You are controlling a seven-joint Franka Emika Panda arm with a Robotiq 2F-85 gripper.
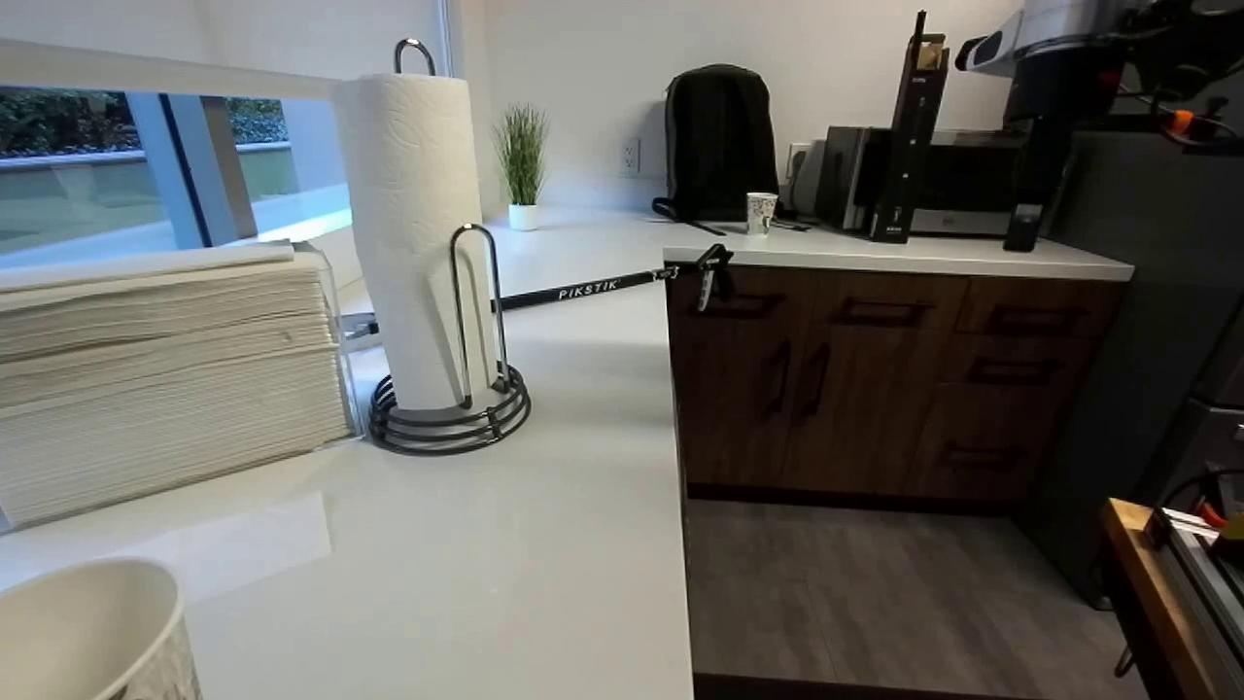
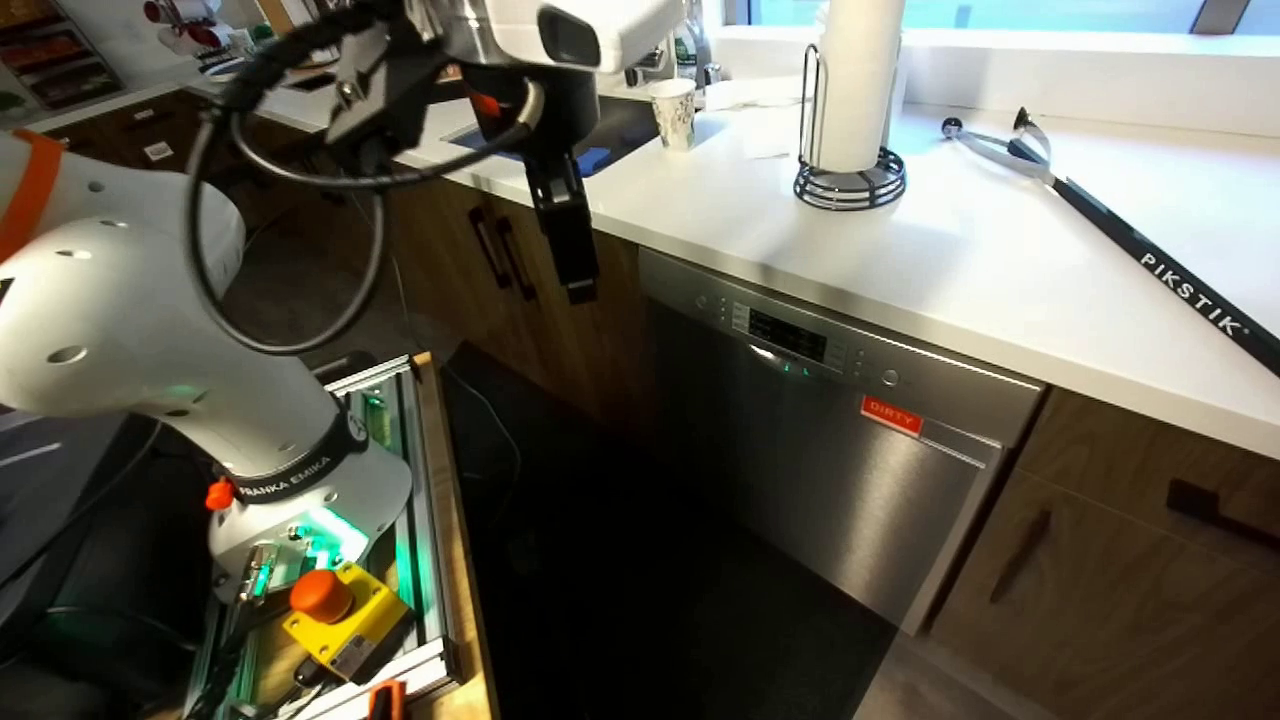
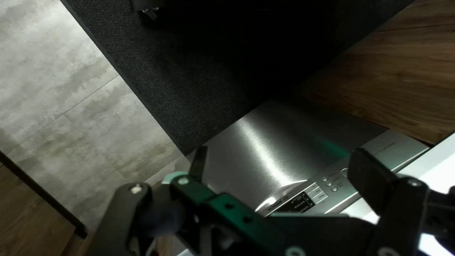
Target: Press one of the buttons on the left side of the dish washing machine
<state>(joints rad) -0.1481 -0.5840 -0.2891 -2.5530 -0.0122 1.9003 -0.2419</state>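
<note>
You've got fingers (image 3: 368, 176) wide apart, nothing gripped; likely held clear of the dishwasher (image 2: 790, 480) to leave you approach room for its left-side buttons (image 3: 329, 184).

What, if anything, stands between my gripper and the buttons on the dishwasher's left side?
Nothing visible. The wrist view shows no object between the open gripper and the left-side buttons, though one finger hides part of the control panel. The countertop edge runs above the panel.
</note>
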